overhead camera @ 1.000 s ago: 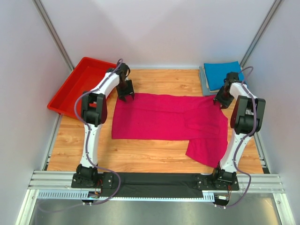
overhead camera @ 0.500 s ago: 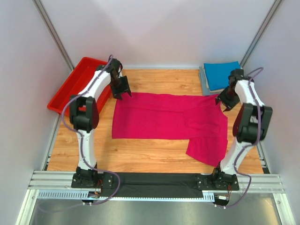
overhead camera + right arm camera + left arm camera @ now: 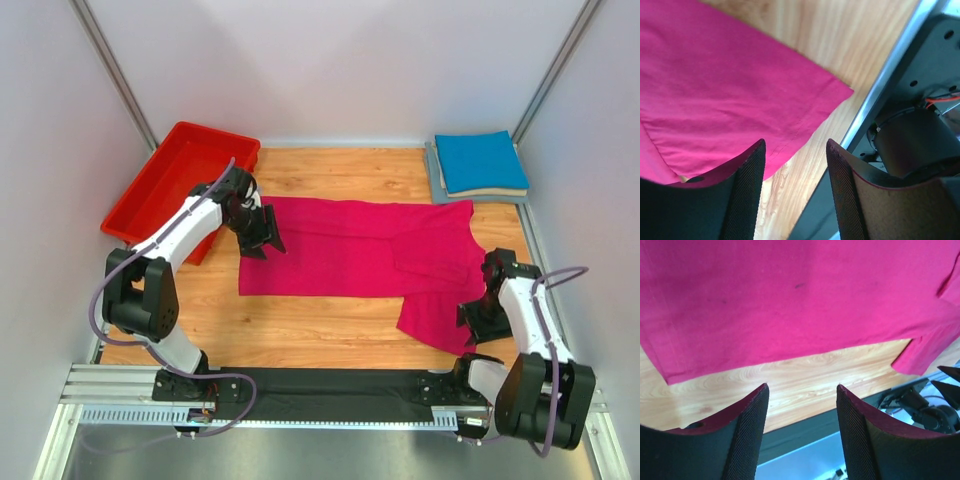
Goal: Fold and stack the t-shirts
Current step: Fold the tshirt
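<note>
1. The light wooden table top (image 3: 330, 330) carries everything. The arms reach over it from its near edge.
2. The large plain magenta-pink cotton t-shirt (image 3: 340, 250) lies flat across the middle of the table, running left to right. A broad flap of it juts toward the near right corner. It is partly folded and lies apart from the stack, so I judge the folding of this shirt to be the step in hand, and already under way.
3. The red rectangular plastic bin (image 3: 185, 165) sits at the far left, partly off the wood. No cloth shows in it.
4. The bright blue t-shirt folded into a flat rectangle (image 3: 480, 162) rests in the far right corner on top of a grey folded t-shirt (image 3: 437, 180), of which only an edge shows.
5. The left gripper (image 3: 262, 240) hangs over the pink shirt's left end. In its wrist view its fingers stand apart with bare wood between them, gripping nothing, and the shirt's near hem (image 3: 790, 300) is just beyond.
6. The right gripper (image 3: 475, 318) hovers at the flap's near right corner (image 3: 715, 90), its fingers likewise spread and empty.
7. The next move probably calls for each gripper to drop to the wood, slide one finger under a single hem layer and pinch. Both arms would then have to lift and carry the cloth together, so that it folds without bunching.
</note>
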`<state>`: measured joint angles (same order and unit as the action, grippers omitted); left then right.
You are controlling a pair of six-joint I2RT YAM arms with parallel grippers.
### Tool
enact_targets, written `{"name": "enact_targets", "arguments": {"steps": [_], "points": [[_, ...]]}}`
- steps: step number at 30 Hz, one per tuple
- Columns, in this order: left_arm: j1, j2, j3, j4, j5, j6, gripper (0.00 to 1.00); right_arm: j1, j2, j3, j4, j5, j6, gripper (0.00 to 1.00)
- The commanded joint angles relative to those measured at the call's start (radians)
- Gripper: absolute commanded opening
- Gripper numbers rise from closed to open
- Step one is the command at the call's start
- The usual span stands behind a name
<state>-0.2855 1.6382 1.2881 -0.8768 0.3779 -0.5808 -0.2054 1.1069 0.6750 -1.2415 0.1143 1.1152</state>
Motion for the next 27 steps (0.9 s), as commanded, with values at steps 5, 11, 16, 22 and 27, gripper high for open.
{"name": "enact_targets", "arguments": {"steps": [5, 11, 16, 22, 27], "points": [[-0.012, -0.012, 0.034, 0.032, 0.039, -0.022, 0.63, 0.001, -0.087, -0.129, 0.074, 0.047, 0.224, 0.52], [-0.012, 0.035, 0.076, 0.01, 0.039, -0.016, 0.62, 0.009, -0.058, -0.196, 0.158, 0.082, 0.268, 0.52], [-0.012, 0.058, 0.079, 0.009, 0.021, -0.016, 0.61, 0.014, -0.032, -0.233, 0.232, 0.096, 0.301, 0.46], [-0.006, 0.058, 0.105, -0.06, -0.078, -0.004, 0.59, 0.015, -0.047, -0.207, 0.192, 0.127, 0.296, 0.0], [0.061, 0.002, -0.005, -0.065, -0.128, -0.057, 0.59, 0.017, -0.082, -0.114, 0.114, 0.143, 0.21, 0.0]]}}
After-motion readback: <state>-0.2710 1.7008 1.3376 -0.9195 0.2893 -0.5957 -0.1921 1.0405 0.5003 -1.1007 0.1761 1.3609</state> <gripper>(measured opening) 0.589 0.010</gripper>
